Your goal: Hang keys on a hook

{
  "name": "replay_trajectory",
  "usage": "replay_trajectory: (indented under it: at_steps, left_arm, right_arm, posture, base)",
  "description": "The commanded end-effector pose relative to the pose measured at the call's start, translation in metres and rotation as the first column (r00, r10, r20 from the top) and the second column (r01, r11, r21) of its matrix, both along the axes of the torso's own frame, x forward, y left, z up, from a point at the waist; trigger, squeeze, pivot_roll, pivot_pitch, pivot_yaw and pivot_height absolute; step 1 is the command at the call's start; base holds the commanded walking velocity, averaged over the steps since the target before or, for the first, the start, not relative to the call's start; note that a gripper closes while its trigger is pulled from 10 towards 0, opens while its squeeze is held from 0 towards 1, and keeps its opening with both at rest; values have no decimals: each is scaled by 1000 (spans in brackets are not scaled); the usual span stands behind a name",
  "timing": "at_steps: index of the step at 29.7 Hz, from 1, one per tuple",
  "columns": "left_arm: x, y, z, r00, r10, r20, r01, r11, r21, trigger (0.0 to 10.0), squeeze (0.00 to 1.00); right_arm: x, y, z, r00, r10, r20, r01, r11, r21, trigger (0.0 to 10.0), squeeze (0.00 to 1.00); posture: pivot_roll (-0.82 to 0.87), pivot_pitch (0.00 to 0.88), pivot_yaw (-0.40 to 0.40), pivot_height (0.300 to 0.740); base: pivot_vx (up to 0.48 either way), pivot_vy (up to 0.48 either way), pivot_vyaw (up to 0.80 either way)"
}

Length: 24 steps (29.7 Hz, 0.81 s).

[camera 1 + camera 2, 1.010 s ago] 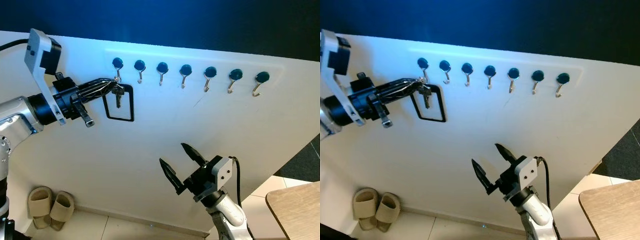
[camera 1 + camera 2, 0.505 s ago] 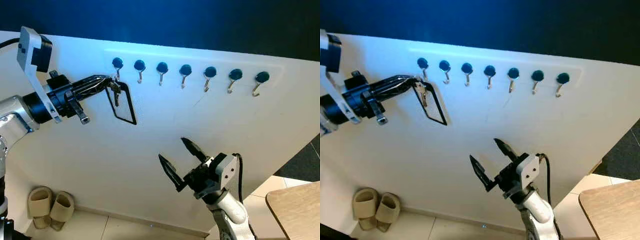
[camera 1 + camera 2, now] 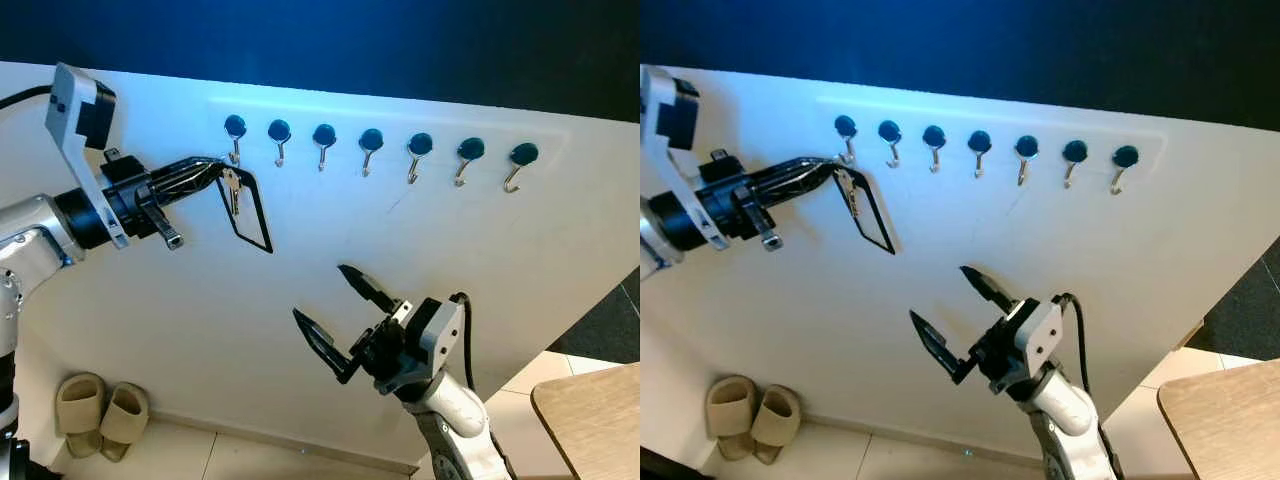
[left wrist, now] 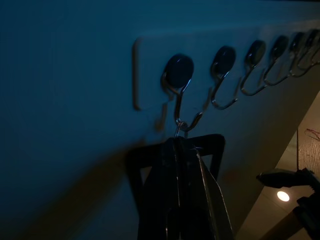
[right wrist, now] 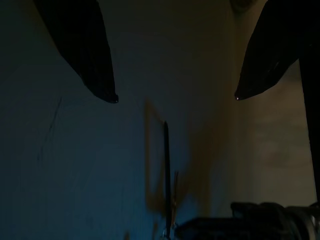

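— Where are the keys (image 3: 231, 187)?
— Our left gripper (image 3: 216, 167) pinches them at its fingertips, just below the first hook (image 3: 235, 131). Our right gripper (image 3: 333, 312) hangs spread, well apart.

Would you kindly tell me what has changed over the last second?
The right claw, fingers apart, rose and shifted towards the robot's left. The black rectangular strap loop on the silver keys swung from flat-on to edge-on. The left claw still grips the keys by the leftmost blue-capped hook.
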<state>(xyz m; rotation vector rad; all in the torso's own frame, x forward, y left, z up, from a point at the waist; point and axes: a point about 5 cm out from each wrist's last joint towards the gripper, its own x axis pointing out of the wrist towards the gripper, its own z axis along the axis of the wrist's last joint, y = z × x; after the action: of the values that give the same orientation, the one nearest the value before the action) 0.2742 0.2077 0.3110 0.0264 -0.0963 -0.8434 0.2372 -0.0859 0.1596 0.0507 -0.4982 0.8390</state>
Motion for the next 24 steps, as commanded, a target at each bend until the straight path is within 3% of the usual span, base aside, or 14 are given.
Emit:
replay_trajectory:
  at_steps: [1,19,20,21,24]
  left_arm:
    - [6,2,-3,999,36,-38,-35,999,21,10000,0]
    - [11,3,-13,993,77,-91,-76,997,16,10000,0]
    - [10,3,-13,993,73,-90,-73,997,10,10000,239]
    - [10,3,-12,993,71,-90,-71,997,5,10000,1000]
    - [9,3,-7,995,64,-70,-66,998,-20,10000,1000]
  right_arm:
    - [-1,4,8,999,27,18,-27,1000,0,10000,0]
    - [-3,3,12,999,34,15,-34,999,-5,10000,0]
    - [-3,3,12,999,34,15,-34,999,-5,10000,0]
    - [-3,3,12,999,34,15,-34,999,-5,10000,0]
    - [-3,3,13,999,34,15,-34,999,-4,10000,0]
  posture:
    - [43,77,-17,740]
    - [39,69,-21,740]
    - [39,69,-21,740]
    - [39,69,-21,740]
    - [40,70,-21,740]
  base:
    - [0,0,0]
    - [0,0,0]
    - [0,0,0]
    - [0,0,0]
    - [0,0,0]
